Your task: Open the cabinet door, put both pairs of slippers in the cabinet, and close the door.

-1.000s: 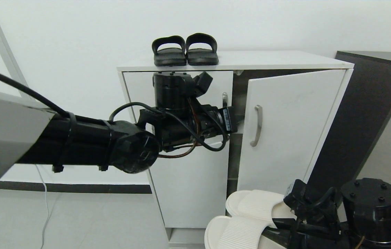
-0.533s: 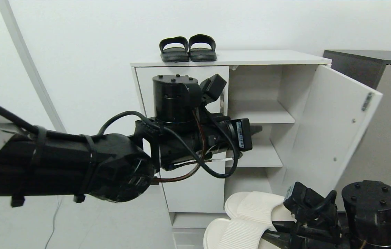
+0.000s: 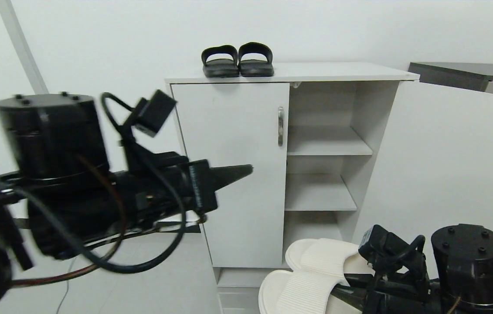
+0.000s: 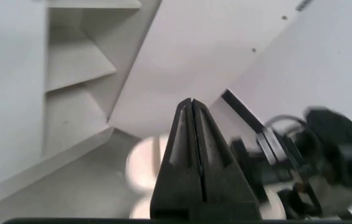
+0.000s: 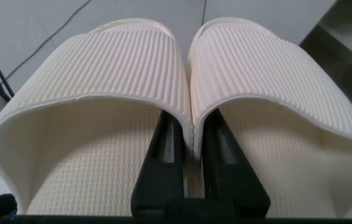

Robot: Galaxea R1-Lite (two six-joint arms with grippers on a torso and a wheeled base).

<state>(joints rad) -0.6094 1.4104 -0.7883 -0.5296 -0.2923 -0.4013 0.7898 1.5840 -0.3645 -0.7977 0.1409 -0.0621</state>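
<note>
The white cabinet (image 3: 338,72) has its left door (image 3: 229,131) shut and its right door (image 3: 447,161) swung wide, baring two shelves (image 3: 329,144). A black pair of slippers (image 3: 237,61) stands on the cabinet top. My left gripper (image 3: 246,168) is shut and holds nothing, hanging in front of the shut left door, clear of it; its closed fingers (image 4: 191,143) point toward the open compartment. Low at the front, my right gripper (image 5: 191,146) is shut on the white pair of slippers (image 3: 311,270), pinching their inner walls together (image 5: 132,74).
A dark grey cabinet (image 3: 468,72) stands right behind the open door. A thin cable (image 3: 67,270) trails on the floor at the left, by the white wall. Below the lower shelf (image 3: 318,194) the bottom compartment lies just above the held slippers.
The right door has swung from slightly ajar to wide open. My left arm has drawn back to the left, away from the opening. The right gripper with the white slippers has stayed put.
</note>
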